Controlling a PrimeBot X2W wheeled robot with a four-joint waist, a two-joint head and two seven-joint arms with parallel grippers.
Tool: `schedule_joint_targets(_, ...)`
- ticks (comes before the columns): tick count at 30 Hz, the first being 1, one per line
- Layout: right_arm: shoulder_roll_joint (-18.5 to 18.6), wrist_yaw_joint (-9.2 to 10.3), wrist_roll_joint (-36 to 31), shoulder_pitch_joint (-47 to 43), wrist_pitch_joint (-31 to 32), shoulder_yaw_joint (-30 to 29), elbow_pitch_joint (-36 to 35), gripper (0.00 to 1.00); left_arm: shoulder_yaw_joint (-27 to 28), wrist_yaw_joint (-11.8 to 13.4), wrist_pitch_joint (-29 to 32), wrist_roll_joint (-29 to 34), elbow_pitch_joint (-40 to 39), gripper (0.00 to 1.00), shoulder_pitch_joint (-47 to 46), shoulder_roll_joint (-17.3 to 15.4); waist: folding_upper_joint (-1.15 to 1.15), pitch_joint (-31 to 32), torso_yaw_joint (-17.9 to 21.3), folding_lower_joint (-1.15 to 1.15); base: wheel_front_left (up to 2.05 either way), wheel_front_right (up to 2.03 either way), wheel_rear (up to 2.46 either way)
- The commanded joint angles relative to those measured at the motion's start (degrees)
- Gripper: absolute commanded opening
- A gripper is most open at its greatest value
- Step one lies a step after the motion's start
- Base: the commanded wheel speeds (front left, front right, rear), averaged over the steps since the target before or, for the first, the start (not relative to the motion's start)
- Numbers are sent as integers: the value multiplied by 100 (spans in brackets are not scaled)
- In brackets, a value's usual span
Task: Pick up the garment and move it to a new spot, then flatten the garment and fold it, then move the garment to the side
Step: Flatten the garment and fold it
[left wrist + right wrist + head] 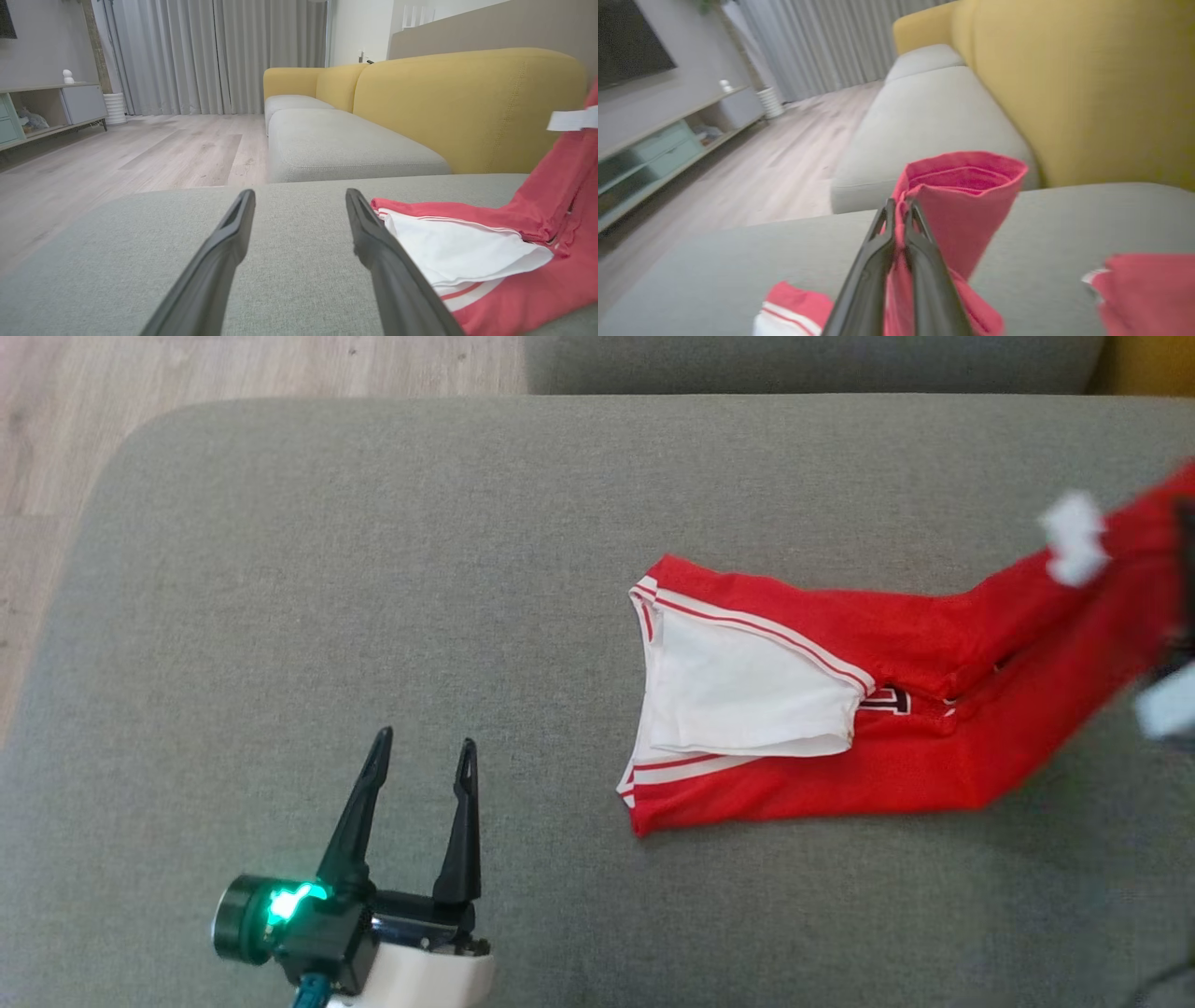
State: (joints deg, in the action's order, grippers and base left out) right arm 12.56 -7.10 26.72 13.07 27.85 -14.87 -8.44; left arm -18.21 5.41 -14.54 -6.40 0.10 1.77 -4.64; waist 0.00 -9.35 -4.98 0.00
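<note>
Right tool [899,207] grips the red garment [822,793], one end lifted off the cushion [280,569]. Left tool [425,742] stands wide, left of garment.

Garment [840,747] on cushion [373,569], right of left gripper [425,738].

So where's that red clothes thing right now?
In the head view the red garment lies on the grey cushion, right of the open left gripper, and the right gripper pinches its far end up off the cushion.
</note>
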Motion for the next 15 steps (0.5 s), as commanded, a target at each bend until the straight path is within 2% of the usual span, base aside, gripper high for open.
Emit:
schedule_joint_targets(1, -98, -39, -35, 245, 109, 313, -390, 0, 212, -47, -46, 67, -131, 100, -75, 57, 0, -26, -28, 0, 0, 0, 0)
schedule_joint_targets(2, -294, -39, -57, 304, 160, 490, -498, 0, 207, -66, -46, 72, -114, 100, -98, 69, 0, -37, -46, 0, 0, 0, 0)
schedule_joint_targets(3, -654, -39, -141, 388, 208, 863, -559, 0, 167, -122, -46, 82, -49, 100, -163, 92, 0, -55, -139, 0, 0, 0, 0)
schedule_joint_targets(5, -858, -39, -158, 419, 191, 1213, -447, 0, 106, -178, -46, 90, 34, 100, -247, 114, 0, -69, -255, 0, 0, 0, 0)
schedule_joint_targets(9, -959, -39, -127, 336, 80, 1897, 72, 0, -22, -247, -46, 48, 187, 100, -385, 149, 0, -85, -513, 0, 0, 0, 0)
schedule_joint_targets(13, -966, -39, 303, 184, -307, 2540, 683, 0, -66, -221, -46, -21, 301, 100, -422, 166, 0, -92, -699, 0, 0, 0, 0)
schedule_joint_targets(15, -966, -39, 447, 170, -588, 2800, 965, 88, -92, -203, -46, -53, 354, 100, -429, 171, 0, -84, -772, 0, 0, 0, 0)
